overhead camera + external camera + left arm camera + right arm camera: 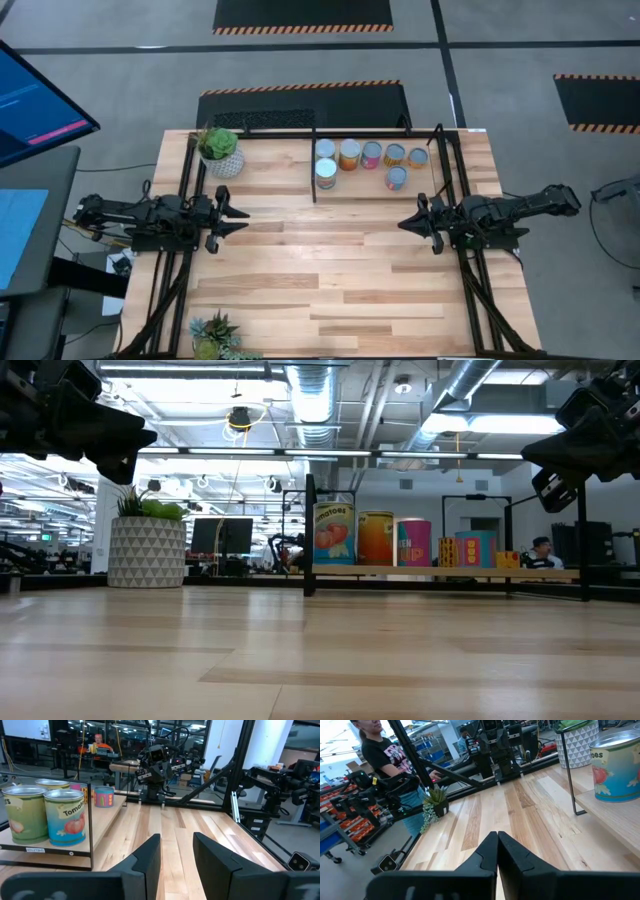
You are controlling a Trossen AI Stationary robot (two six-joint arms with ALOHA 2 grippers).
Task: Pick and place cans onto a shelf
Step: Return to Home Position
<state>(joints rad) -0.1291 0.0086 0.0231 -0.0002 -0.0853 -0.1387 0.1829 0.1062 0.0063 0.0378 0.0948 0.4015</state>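
**High view:** All seven cans (372, 155) are seen inside the shelf (360, 186) at the far side of the desk (330, 280), five in a back row and two in front. None is left on the open desk. The left pincer (238, 212) is held near the desk's left edge and the right pincer (405, 224) near its right edge, both well apart from the shelf. The placing is judged finished and the return to rest is in hand. All that is called for next is that both arms be parked clear of the cans.

**Low view:** The cans are shown upright, their long axis vertical, silvery tops upward and labels turned toward the desk's front.

**Left wrist view:** The left pincer is seen released, with nothing in it.

**Right wrist view:** The right pincer is seen clenched and empty.
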